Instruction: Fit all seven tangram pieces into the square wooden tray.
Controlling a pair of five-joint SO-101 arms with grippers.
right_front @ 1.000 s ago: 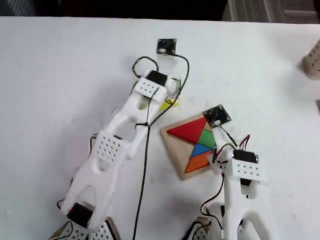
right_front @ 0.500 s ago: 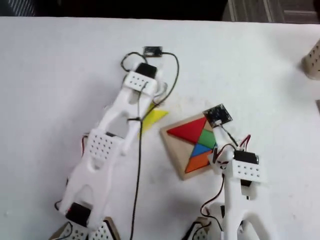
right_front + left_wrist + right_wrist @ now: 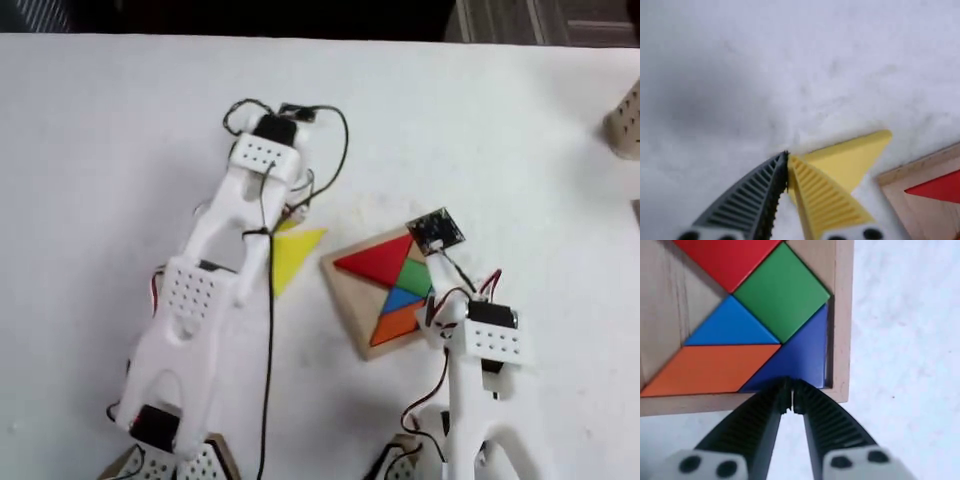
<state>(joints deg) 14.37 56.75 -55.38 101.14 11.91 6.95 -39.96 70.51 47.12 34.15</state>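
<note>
The square wooden tray (image 3: 348, 298) lies turned like a diamond at mid table. It holds red (image 3: 378, 262), green (image 3: 782, 297), light blue (image 3: 730, 325), orange (image 3: 710, 370) and dark blue (image 3: 800, 362) pieces, with bare wood on one side. A yellow triangle (image 3: 290, 255) lies flat on the table just left of the tray. My left gripper (image 3: 786, 159) is shut, its tip touching the yellow triangle's (image 3: 850, 157) edge. My right gripper (image 3: 791, 392) is shut and empty over the tray rim (image 3: 842, 315) by the dark blue piece.
A beige object (image 3: 626, 120) stands at the far right edge. The left arm (image 3: 215, 270) stretches diagonally over the table's left half, trailing a black cable (image 3: 270, 340). The right arm (image 3: 478, 350) stands at the tray's near-right corner. White table lies open beyond.
The left arm swung to the left, and the yellow triangle slid with its tip toward the near left, now showing fully beside the tray. The right arm kept still.
</note>
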